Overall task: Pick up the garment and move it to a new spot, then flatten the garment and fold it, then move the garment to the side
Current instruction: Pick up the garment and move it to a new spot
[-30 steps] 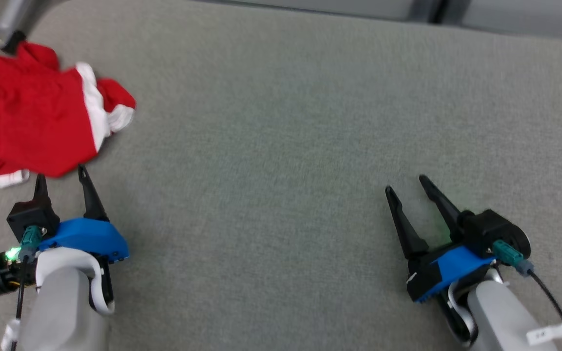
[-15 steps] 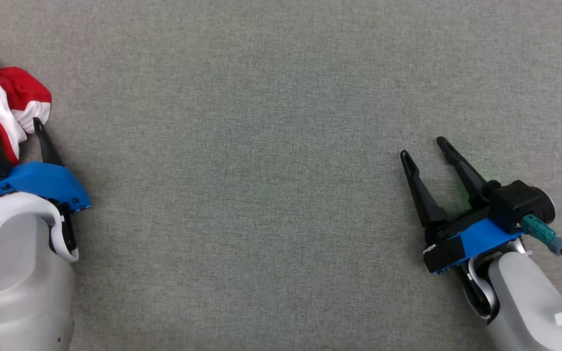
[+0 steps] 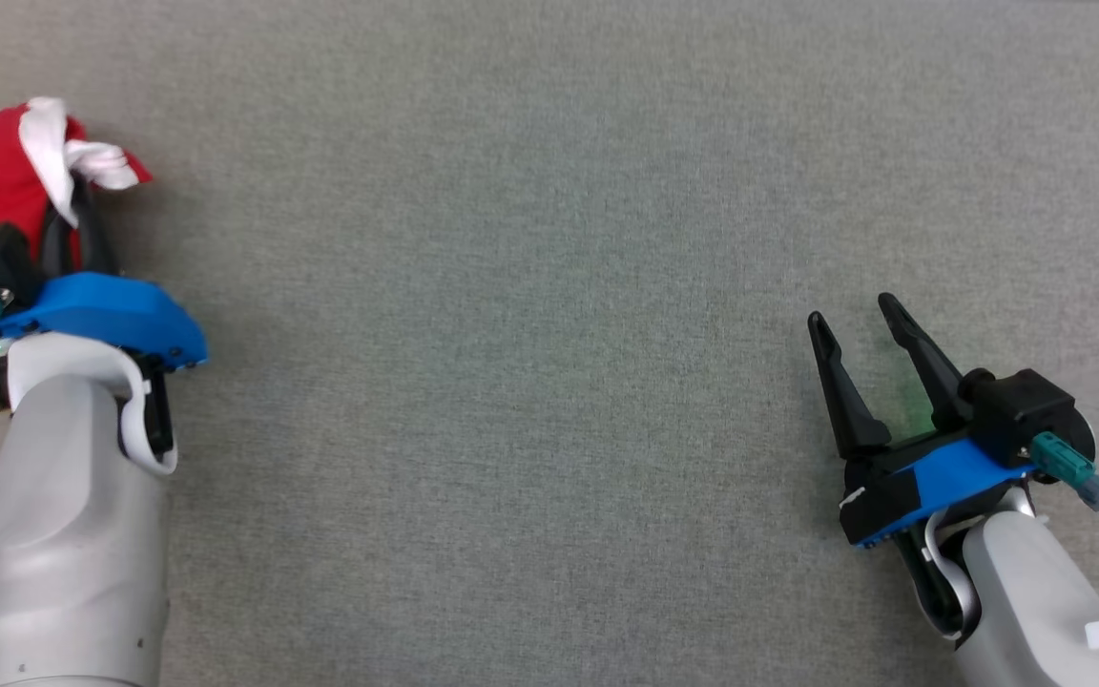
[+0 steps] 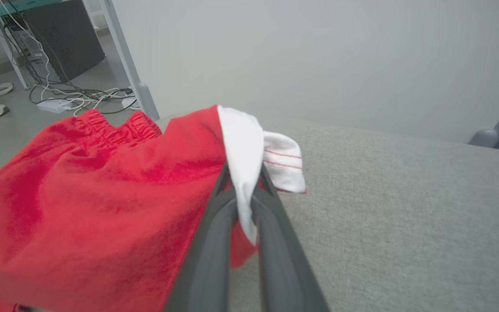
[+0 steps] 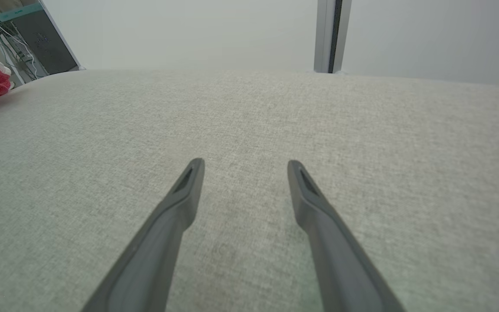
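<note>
Soft, even light is falling on the grey surface point(image 3: 549, 239), leaving only faint shadows. A green glow is tinting it by the right end effector point(image 3: 852, 311). The left wrist view is blurring the red garment point(image 4: 80, 208) and its near fingers point(image 4: 208, 260).

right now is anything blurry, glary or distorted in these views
Head view: sharp, evenly lit, with a faint green glow on the table between the fingers of the right gripper. Left wrist view: the garment and the left gripper look soft up close. Right wrist view: the table's far edge bows, wide-angle; the fingers blur toward the bottom edge.
</note>
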Controlling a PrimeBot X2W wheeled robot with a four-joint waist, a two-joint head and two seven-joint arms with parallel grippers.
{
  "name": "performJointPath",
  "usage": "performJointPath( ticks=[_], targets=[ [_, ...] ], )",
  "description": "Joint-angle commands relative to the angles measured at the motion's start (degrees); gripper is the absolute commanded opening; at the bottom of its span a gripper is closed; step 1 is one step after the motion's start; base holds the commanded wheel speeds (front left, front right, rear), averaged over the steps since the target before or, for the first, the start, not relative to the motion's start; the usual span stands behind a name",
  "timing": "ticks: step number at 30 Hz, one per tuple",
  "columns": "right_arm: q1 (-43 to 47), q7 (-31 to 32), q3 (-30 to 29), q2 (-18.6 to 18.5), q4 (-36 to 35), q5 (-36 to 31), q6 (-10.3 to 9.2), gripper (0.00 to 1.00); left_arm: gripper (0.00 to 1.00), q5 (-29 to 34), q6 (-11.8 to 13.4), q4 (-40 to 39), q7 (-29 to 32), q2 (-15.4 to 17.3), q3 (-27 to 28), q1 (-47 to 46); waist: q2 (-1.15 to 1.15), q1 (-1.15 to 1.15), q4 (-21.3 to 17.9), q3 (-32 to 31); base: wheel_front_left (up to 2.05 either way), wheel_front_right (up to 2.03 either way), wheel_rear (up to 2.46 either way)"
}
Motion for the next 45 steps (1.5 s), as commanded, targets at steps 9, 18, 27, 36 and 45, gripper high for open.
performJointPath(
  ticks=[9, 18, 27, 36, 45],
  targets=[
    [3.0, -0.01, -2.78, 3.57, 2.06, -0.78, 0.0, 1.0, 0.0, 3.17, -4.81, -13.06, -0.14, -4.35, -5.81, 2.3, -0.01, 0.0, -0.96, -6.45, 0.0, 0.0, 0.0],
    [4.79, -0.01, -4.42, 6.18, 3.63, -1.44, 0.0, 1.0, 0.0, 0.89, -6.98, -18.95, -0.14, -7.42, -15.02, 7.21, -0.01, 0.0, -6.47, -10.75, 0.0, 0.0, 0.0],
    [4.14, -0.01, -3.28, 7.52, 4.73, -1.28, 0.0, 1.0, 0.0, -7.73, -4.71, -18.89, -0.14, -7.51, -28.13, 11.74, -0.01, 0.0, -15.26, -12.46, 0.0, 0.0, 0.0],
    [4.62, -0.01, -2.55, 7.99, 5.42, -0.74, 0.0, 1.0, 0.48, -14.32, -0.28, -19.1, -0.13, -7.44, -38.16, 15.11, -0.01, 0.0, -19.67, -12.66, 0.0, 0.0, 0.0],
    [5.96, -0.01, -3.35, 8.13, 5.65, -0.63, 0.0, 1.0, 1.0, -12.3, 4.82, -19.62, -0.14, -7.49, -29.95, 24.1, -0.01, 0.0, -17.64, -15.28, 0.0, 0.0, 0.0]
  ],
)
